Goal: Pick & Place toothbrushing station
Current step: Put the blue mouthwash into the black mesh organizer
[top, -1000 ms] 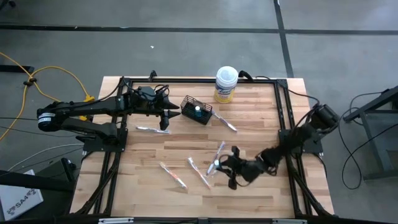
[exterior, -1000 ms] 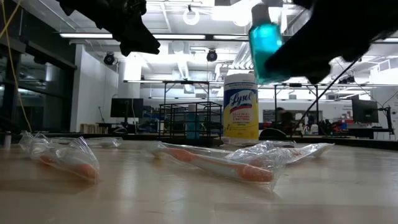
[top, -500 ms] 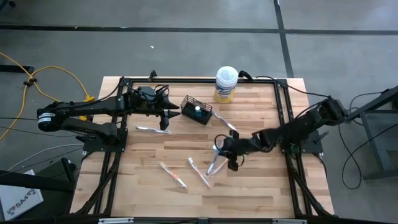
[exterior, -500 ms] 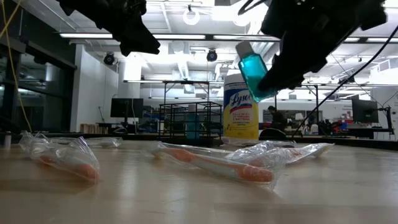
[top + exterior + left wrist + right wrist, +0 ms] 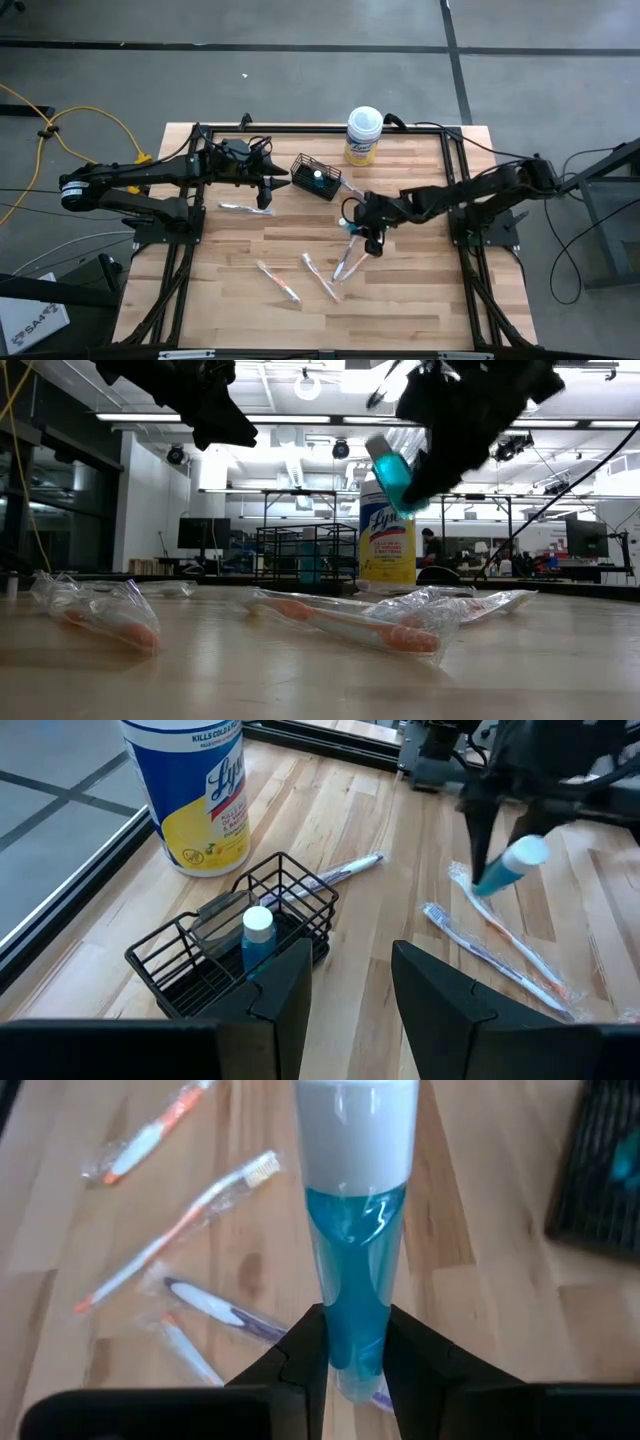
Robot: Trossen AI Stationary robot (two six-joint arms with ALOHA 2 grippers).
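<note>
I logged the right gripper point(image 5: 352, 222) clamped on a small teal tube point(image 5: 354, 1230), its two fingers point(image 5: 300, 1355) pressing the lower end while the white cap pointed away from the wrist. In the high view this gripper sat raised above the table point(image 5: 420, 300), near its centre and just toward four o'clock of the black wire basket point(image 5: 316, 177); in the low view the tube point(image 5: 392, 475) hung tilted, clear of the wood, in front of the yellow-labelled canister point(image 5: 387, 547). The basket stood toward twelve o'clock of the table centre, with the canister point(image 5: 363, 135) near it at about two o'clock. I saw a second teal tube point(image 5: 256, 940) standing upright inside the basket point(image 5: 235, 950), white cap up, beside a clear flat packet whose contents I could not identify. One wrapped toothbrush point(image 5: 340, 871) lay just at four o'clock of the basket. Several more wrapped toothbrushes point(image 5: 345, 262) lay loose on the table toward six o'clock of the right gripper, two others point(image 5: 278, 281) farther toward seven o'clock, and one point(image 5: 245, 208) at about eight o'clock of the basket. The left gripper point(image 5: 272, 183) hovered just at nine o'clock of the basket, fingers point(image 5: 285, 990) spread apart and holding nothing.
</note>
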